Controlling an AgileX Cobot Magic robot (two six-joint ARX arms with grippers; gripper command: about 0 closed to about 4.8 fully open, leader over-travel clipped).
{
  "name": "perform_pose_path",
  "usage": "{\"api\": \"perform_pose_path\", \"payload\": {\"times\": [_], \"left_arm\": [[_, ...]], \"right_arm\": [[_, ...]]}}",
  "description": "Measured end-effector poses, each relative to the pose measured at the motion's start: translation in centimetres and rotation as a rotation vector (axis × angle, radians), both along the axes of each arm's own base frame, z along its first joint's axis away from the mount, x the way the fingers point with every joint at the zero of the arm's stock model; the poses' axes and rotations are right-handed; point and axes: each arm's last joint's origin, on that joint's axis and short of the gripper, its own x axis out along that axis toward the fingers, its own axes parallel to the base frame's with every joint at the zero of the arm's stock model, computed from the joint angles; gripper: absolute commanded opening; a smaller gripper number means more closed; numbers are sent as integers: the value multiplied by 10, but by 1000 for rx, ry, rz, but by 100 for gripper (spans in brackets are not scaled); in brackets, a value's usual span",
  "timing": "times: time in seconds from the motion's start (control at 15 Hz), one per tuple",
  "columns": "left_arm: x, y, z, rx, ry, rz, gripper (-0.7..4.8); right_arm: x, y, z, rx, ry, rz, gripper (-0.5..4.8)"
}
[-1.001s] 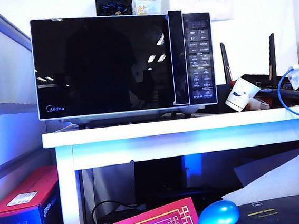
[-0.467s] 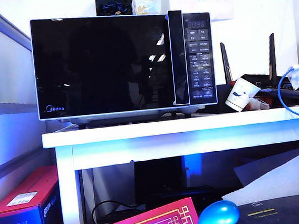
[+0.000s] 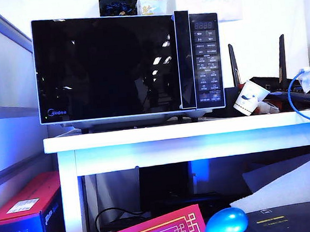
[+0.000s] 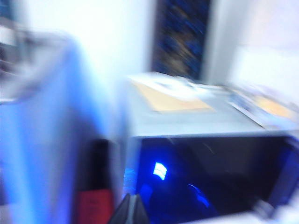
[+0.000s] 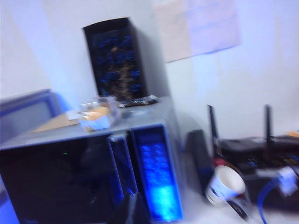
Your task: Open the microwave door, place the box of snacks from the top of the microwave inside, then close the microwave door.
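Exterior low, facing the microwave (image 3: 128, 66) front — wrists above, sharing its top.

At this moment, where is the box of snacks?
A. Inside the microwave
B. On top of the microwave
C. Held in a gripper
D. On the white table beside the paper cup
B: the box of snacks sits on the microwave roof, above the shut microwave door.

An office or lab corner – router (image 3: 284, 90), cables (image 3: 298, 94), boxes (image 3: 24, 216) crowd a white table (image 3: 189, 130)
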Motion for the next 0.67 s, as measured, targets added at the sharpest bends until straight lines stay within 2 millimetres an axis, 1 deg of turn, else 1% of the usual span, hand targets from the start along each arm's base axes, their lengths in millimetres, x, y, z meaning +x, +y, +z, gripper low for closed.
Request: {"api": "perform_pose_path", "payload": {"times": [0.07,0.2,0.27,0.33,0.4,0.47,0.6,0.67], "left_arm": [[9,-3,15,7,19,-78,-5],[17,-7,39,15,13,-193,-5],[20,-9,48,17,7,-228,-5],[24,-10,53,18,5,-255,-5],[33,-12,57,15,17,-291,-5],[40,-13,59,9,29,-300,-5],[54,-15,58,-7,54,-304,-5],[59,-16,56,-38,74,-333,-5]], "right_arm": [[11,2,13,-9,12,28,-1],[36,8,33,-32,40,112,-1],[46,10,39,-42,53,151,-1],[53,12,43,-51,63,189,-1],[66,15,55,-64,54,248,-1],[75,17,59,-69,57,270,-1],[92,20,62,-72,81,285,-1],[105,22,62,-78,81,305,-1]]}}
